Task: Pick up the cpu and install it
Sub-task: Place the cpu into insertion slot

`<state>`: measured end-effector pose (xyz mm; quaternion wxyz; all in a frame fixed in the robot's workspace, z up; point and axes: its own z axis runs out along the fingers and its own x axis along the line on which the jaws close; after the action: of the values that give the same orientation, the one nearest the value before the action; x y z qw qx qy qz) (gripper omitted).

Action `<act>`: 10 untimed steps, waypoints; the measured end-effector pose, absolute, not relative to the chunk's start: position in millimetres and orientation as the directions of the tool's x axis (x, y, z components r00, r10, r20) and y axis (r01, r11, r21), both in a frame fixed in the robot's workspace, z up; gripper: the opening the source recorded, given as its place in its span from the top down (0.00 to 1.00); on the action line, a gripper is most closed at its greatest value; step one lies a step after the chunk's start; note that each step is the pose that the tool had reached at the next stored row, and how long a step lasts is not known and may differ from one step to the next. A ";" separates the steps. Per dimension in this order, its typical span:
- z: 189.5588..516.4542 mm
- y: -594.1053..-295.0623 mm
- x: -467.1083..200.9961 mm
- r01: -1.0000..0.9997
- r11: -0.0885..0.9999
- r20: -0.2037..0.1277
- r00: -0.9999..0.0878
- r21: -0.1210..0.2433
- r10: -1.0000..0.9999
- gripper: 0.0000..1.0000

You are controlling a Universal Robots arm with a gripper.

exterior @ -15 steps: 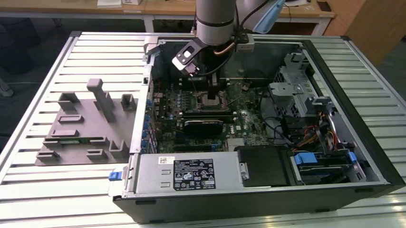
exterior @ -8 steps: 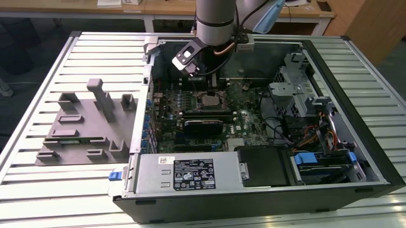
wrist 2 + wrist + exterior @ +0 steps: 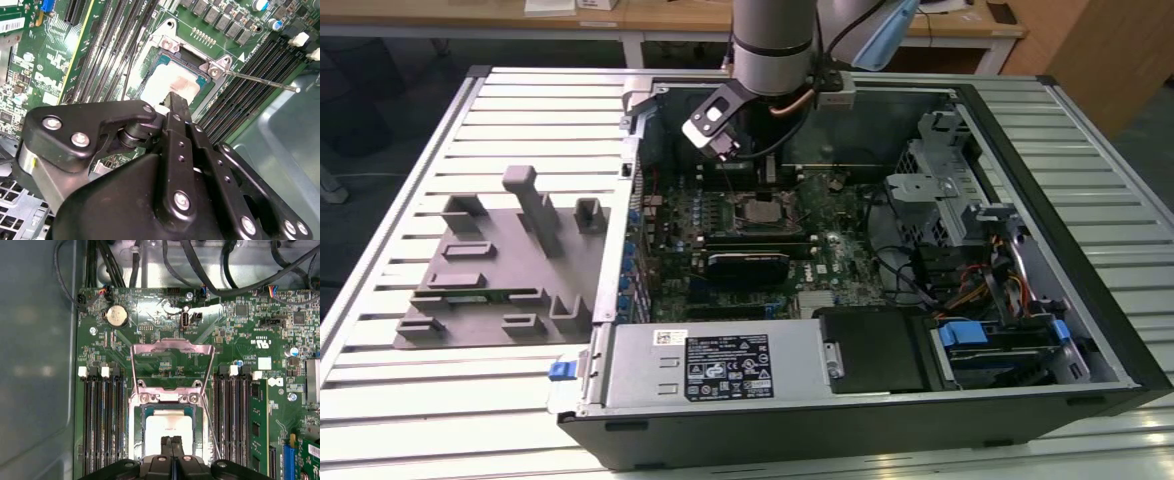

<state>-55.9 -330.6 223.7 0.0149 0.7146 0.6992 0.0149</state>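
Silvery-topped cpu [image 3: 167, 429] lies flat in the motherboard socket [image 3: 135, 440], with the load plate [image 3: 172, 344] hinged up, presumably to keep the seat clear. Gripper [image 3: 172, 441] hangs over it, jaws closed together, apparently holding nothing.

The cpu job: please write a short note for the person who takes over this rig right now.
The gripper is shut with nothing between its fingers. It is over the cpu; I cannot tell if they touch.
The cpu lies flat in the socket.
Done: the cpu is placed.
Left: the cover frame stands open and the thin lever is not latched.
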 end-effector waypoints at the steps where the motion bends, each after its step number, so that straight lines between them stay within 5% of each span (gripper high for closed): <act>1: 223.8 -330.6 -54.8 0.999 -0.022 0.000 0.022 0.042 1.000 0.89; 10: 230.3 -330.6 -52.3 0.999 -0.022 0.000 0.022 0.042 1.000 0.89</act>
<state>-52.3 -330.6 230.3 0.0149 0.7147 0.6991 0.0149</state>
